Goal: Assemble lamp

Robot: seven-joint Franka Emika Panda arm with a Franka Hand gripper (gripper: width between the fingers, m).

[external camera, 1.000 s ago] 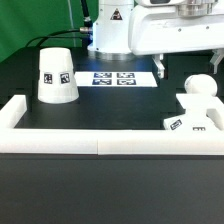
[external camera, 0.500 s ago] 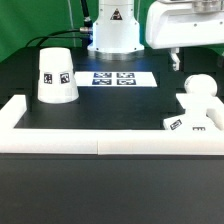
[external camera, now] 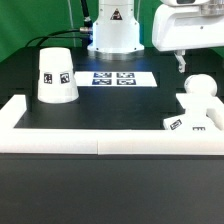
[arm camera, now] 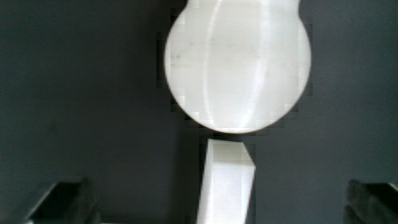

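Observation:
The white cone shade (external camera: 57, 75) stands on the black table at the exterior view's left, its marker tag facing the exterior camera. The flat square base (external camera: 190, 123) lies at the exterior view's right with the rounded bulb (external camera: 200, 88) on the table just behind it. My gripper (external camera: 181, 63) hangs open and empty above and behind the bulb, apart from it. In the wrist view the bulb (arm camera: 231, 65) fills the middle and the end of a white border rail runs below it. The gripper (arm camera: 217, 203) has its dark fingers (arm camera: 63, 200) spread wide at the two corners.
The marker board (external camera: 117, 78) lies flat in front of the arm's white pedestal (external camera: 112, 35). White border rails (external camera: 100, 140) run along the front edge and turn up at the left (external camera: 14, 112) and right corners. A green backdrop stands behind.
My gripper has moved toward the exterior view's right, from left of the bulb to above and behind it. The shade, base and bulb have not moved.

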